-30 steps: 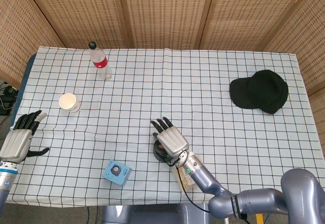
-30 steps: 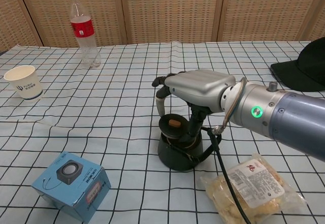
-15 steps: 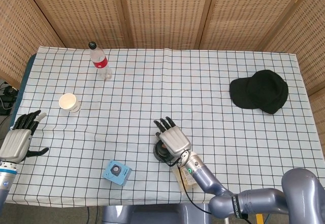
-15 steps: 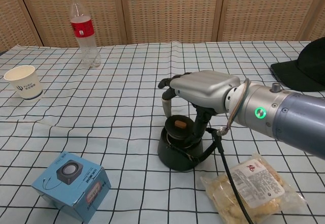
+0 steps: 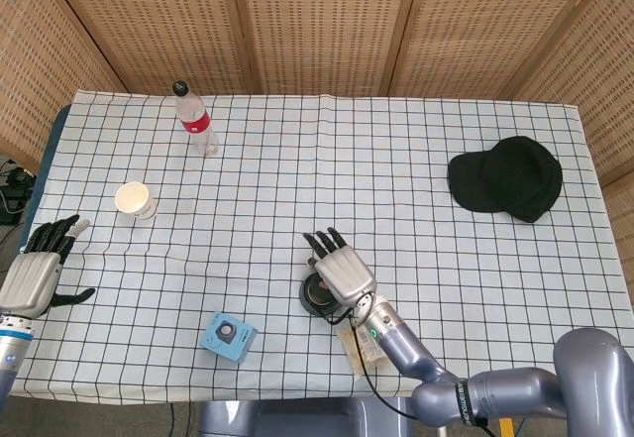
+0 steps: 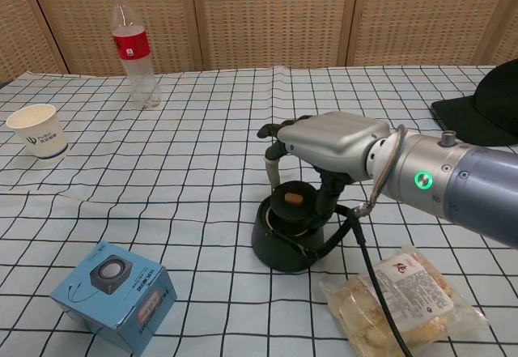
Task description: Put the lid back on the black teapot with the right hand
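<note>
One blue box and a snack packet lie nearest the robot; just behind them the black teapot stands with its lid tilted over the opening. Over the last second the right hand has drifted rightward and now hovers above the lid, thumb and finger still holding it, so the placing looks unfinished. The left hand rests open. Farther across the checked tablecloth sit a paper cup, bottle and black cap before woven wall panels.
</note>
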Controlling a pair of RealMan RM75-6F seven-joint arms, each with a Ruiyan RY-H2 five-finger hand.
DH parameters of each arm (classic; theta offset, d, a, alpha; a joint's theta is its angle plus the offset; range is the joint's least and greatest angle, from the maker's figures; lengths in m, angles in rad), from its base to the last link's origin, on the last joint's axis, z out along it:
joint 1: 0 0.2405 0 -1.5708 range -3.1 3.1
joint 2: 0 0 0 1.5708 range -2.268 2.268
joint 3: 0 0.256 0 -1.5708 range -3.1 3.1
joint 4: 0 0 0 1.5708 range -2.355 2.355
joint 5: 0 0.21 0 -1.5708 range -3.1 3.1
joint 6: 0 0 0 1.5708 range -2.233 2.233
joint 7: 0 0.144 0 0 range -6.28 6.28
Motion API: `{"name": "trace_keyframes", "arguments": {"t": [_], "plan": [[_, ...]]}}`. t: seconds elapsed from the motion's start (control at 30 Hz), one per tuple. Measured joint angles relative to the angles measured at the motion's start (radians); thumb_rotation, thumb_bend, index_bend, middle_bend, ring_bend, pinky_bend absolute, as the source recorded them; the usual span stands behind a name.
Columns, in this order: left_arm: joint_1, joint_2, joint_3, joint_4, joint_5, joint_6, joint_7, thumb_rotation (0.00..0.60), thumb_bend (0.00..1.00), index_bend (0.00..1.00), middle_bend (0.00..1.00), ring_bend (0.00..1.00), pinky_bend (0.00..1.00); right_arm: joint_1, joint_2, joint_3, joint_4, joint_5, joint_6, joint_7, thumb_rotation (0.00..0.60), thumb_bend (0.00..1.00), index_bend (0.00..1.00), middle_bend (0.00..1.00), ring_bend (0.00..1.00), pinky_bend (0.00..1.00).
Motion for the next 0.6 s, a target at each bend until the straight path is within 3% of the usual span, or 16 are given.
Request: {"name": "trace_keyframes", "arguments": {"t": [0.6], "plan": [[0.000,0.004,0.001,-0.002,-0.002,-0.004,-0.001,0.600,0.05,0.00,0.00,0.00,0.00,0.000,0.034,0.001,-0.044,0.009,-0.001,0.002,0.600,0.34,0.23,0.00,0.00,0.00]]}}
